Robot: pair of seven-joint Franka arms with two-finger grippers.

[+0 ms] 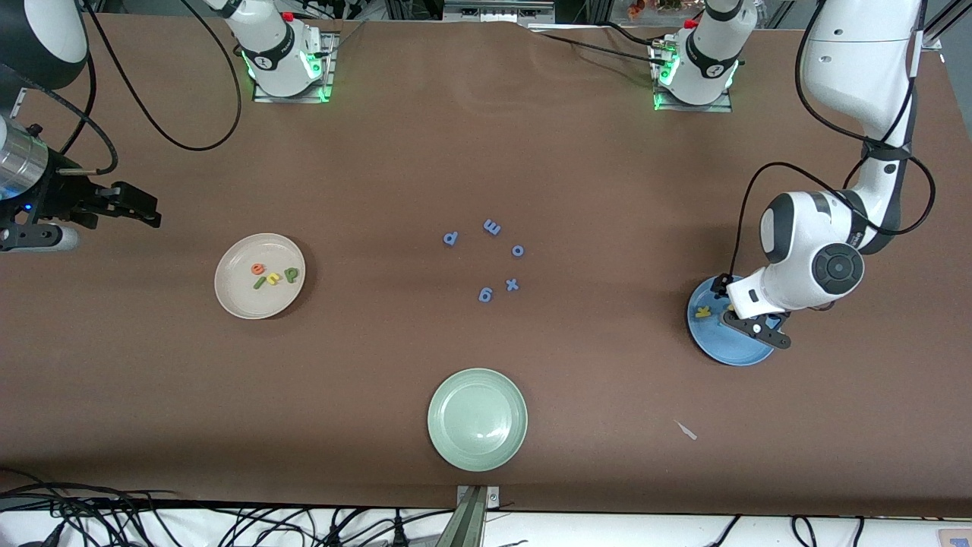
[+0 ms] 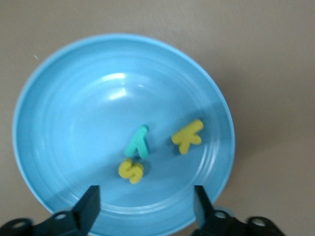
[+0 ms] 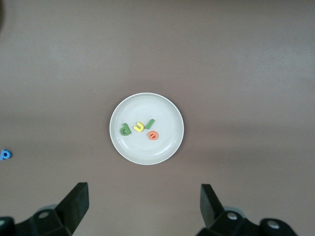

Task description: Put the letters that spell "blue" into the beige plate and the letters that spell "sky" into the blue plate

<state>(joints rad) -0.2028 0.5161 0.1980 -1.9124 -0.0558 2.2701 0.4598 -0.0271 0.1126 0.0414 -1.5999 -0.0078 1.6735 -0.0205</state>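
Fingers (image 2: pixel 91 204) of the left gripper (image 2: pixel 146 206) stand wide and empty over the blue plate (image 2: pixel 59 98), which holds the teal y (image 2: pixel 138 142), yellow s (image 2: pixel 131 170) and yellow k (image 2: pixel 187 135). The right gripper (image 3: pixel 143 209), fingers wide, hangs above the counter (image 1: pixel 486 152) near the beige plate (image 1: pixel 235 300) holding e (image 1: pixel 258 268), l (image 1: pixel 260 282), u (image 1: pixel 274 277), b (image 1: pixel 291 274).

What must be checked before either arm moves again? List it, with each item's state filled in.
1. Yellow s, yellow k and teal y lie in the blue plate: ok.
2. Left gripper over the blue plate, fingers open, holding nothing: ok.
3. Orange e, thin green l, yellow u and green b lie in the beige plate: ok.
4. Right gripper waits open, up near the beige plate: ok.
5. Five blue letters lie on the table, in no plate: ok.
6. Pale green plate holds no letters: ok.
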